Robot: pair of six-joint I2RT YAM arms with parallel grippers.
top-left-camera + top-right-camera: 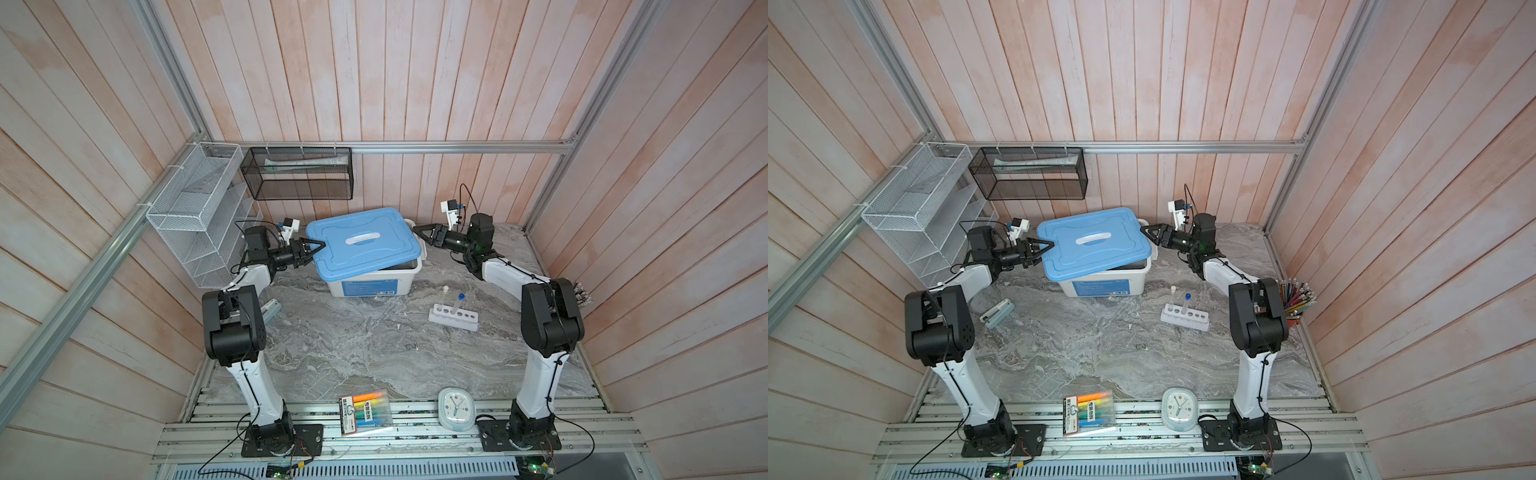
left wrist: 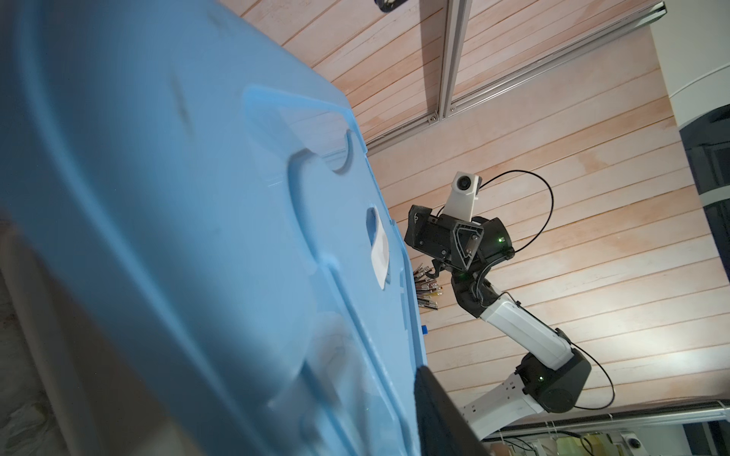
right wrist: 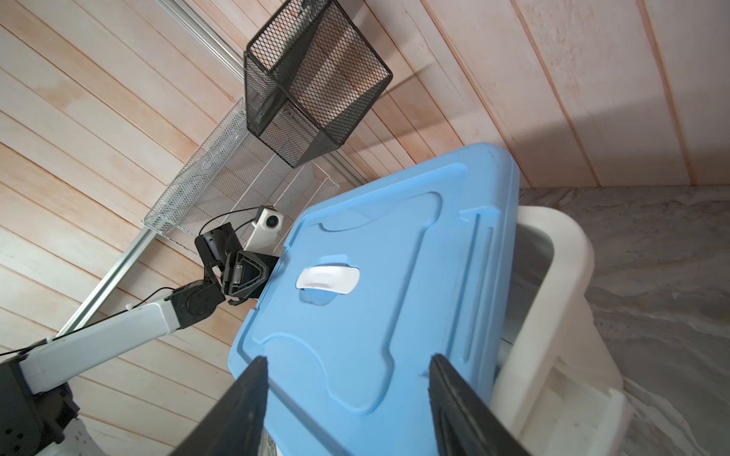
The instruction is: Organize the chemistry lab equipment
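Observation:
A white six-hole rack (image 1: pixel 453 319) (image 1: pixel 1185 320) stands on the marble table right of centre. In it stand two thin clear tubes, one with a white cap (image 1: pixel 445 287) and one with a blue cap (image 1: pixel 460 296). At the back, a blue lid (image 1: pixel 363 241) (image 3: pixel 375 276) lies askew on a white bin (image 1: pixel 374 282) (image 3: pixel 561 316). My left gripper (image 1: pixel 318 250) (image 1: pixel 1047 249) is open, with the lid's left edge between its spread fingers. One finger (image 2: pixel 434 410) shows beside the lid (image 2: pixel 158 197). My right gripper (image 1: pixel 419 235) (image 3: pixel 347 363) is open at the lid's right corner and holds nothing.
A round white clock (image 1: pixel 456 409) and a pack of markers (image 1: pixel 365 411) lie on the front rail. A red cup of pencils (image 1: pixel 1296 297) stands at the right wall. A small grey stapler-like tool (image 1: pixel 996 313) lies at the left. A white wire shelf (image 1: pixel 199 216) and a black mesh basket (image 1: pixel 297 172) hang behind.

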